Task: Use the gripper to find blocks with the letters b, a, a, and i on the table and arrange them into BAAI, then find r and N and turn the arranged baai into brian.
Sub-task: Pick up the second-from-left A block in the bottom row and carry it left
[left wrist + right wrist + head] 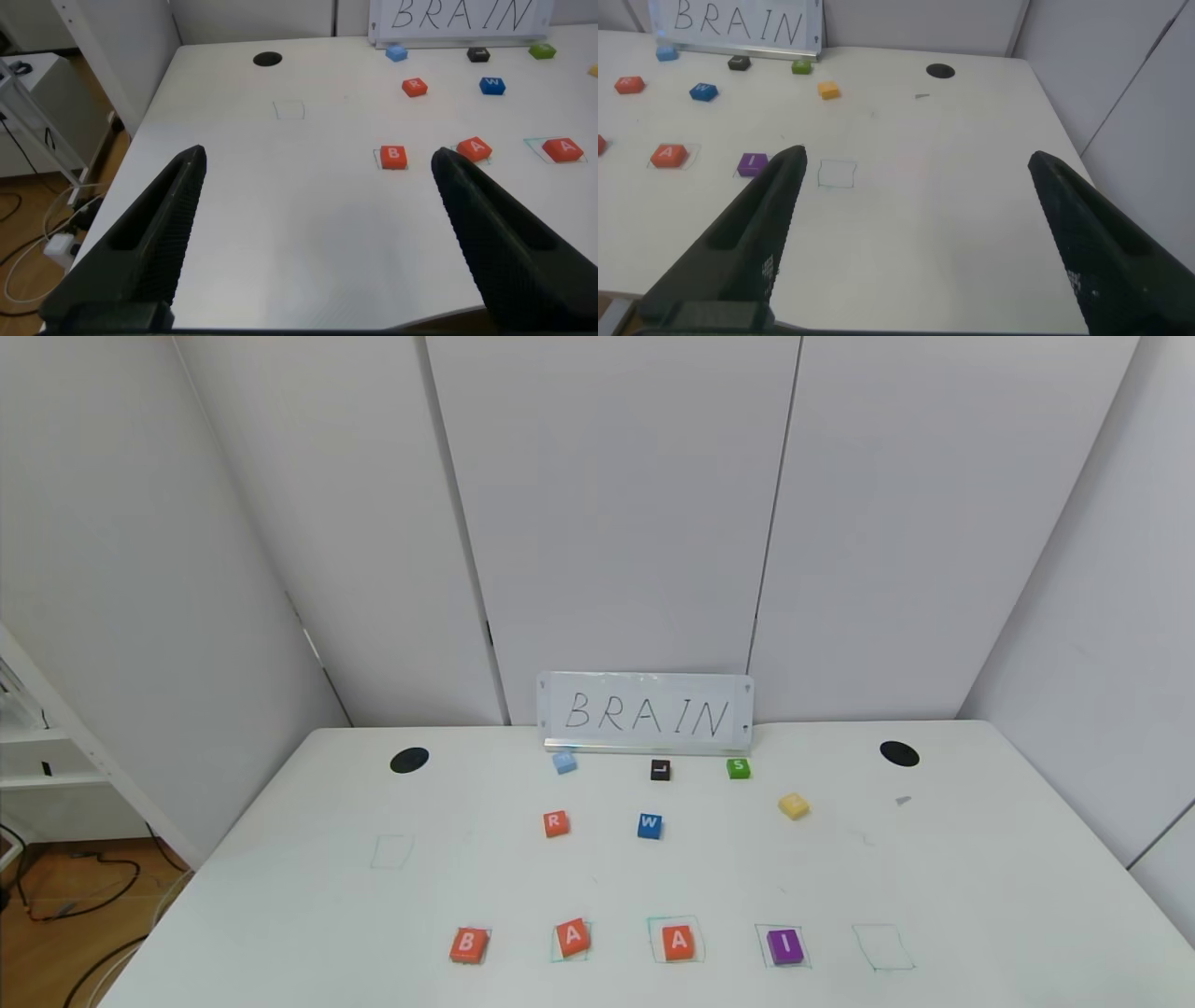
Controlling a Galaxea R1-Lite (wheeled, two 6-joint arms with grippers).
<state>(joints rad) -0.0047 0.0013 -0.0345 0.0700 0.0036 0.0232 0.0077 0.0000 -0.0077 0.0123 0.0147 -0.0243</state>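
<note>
A: Row [625, 943] first, from the head camera: B, A, A, I lie side by side along the near edge of the table [980, 896], reading left to right. So BAAI looks already laid out. Neither arm shows in this view.

B: And r?

A: r [556, 823] sits farther back, left of centre, just beyond the gap between the B and the first A. N [794, 805], the pale yellow one, lies back on the right, beyond the I. A blue W block [651, 825] lies between them.

B: Left wrist camera?

A: The left gripper [318, 233] hangs over the near left part of the table, its fingers [149, 233] spread wide with nothing between them. r [415, 87] lies ahead of it and toward the robot's right, beyond the B [393, 157].

B: Right wrist?

A: The right gripper [915, 233] hovers over the near right part of the table, fingers [738, 243] likewise wide apart and empty. N [828, 91] lies ahead of it, toward the robot's left; the I [752, 164] is closer, beside one finger.

B: So which arm for which?

A: My judgement: the left is nearer r, the right nearer N. Both blocks are square, so no long axis matters.
</note>
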